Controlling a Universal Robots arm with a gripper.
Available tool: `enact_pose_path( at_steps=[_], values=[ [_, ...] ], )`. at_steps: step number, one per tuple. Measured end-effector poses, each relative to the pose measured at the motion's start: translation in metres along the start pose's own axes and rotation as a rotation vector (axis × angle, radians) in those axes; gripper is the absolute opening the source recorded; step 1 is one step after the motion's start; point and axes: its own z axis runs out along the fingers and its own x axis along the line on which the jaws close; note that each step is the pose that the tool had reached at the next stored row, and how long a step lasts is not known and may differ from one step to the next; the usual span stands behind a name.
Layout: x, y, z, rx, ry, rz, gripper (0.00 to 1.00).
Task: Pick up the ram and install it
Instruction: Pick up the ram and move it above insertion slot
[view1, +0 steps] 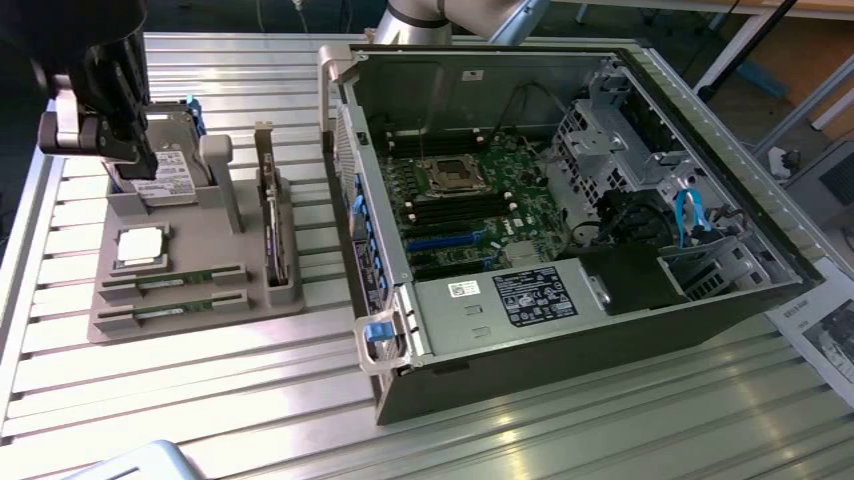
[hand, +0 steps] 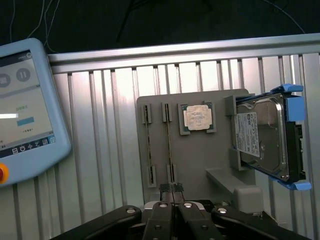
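Note:
Two ram sticks stand on edge in the slots of a grey holder (view1: 200, 320) on the table; in the exterior view they are at the holder's near end, one ram (view1: 174, 278) beside the other (view1: 171, 310). In the wrist view they show as thin strips, one ram (hand: 169, 142) next to another (hand: 148, 142). My gripper (view1: 131, 152) hangs at the exterior view's upper left, above the holder's far end, apart from the sticks. Its fingertips (hand: 172, 189) are shut together with nothing between them.
The holder also carries a silver processor chip (view1: 140, 248), a hard drive (view1: 167, 180) in a blue frame and a dark expansion card (view1: 274, 225). An open computer case (view1: 747, 300) with its motherboard (view1: 467, 200) lies to the exterior view's right. A teach pendant (hand: 25, 110) lies beside the holder.

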Motion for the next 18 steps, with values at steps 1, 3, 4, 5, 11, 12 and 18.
enact_pose_path(
  at_steps=[1,3,4,5,11,12,18],
  values=[
    [0.001,-0.0001,0.0004,0.0000,0.0000,0.000,0.10],
    [0.002,-0.0002,0.0018,0.0000,0.0000,0.000,0.10],
    [0.002,-0.0002,0.0027,0.0001,0.0000,0.000,0.10],
    [0.002,-0.0004,0.0047,0.0003,0.0000,0.000,0.10],
    [0.003,-0.0006,0.0085,0.0003,0.0002,0.000,0.10],
    [0.003,-0.0006,0.0085,0.0003,0.0001,0.000,0.10],
    [0.003,-0.0007,0.0108,0.0016,-0.0001,0.000,0.10]
  ],
)
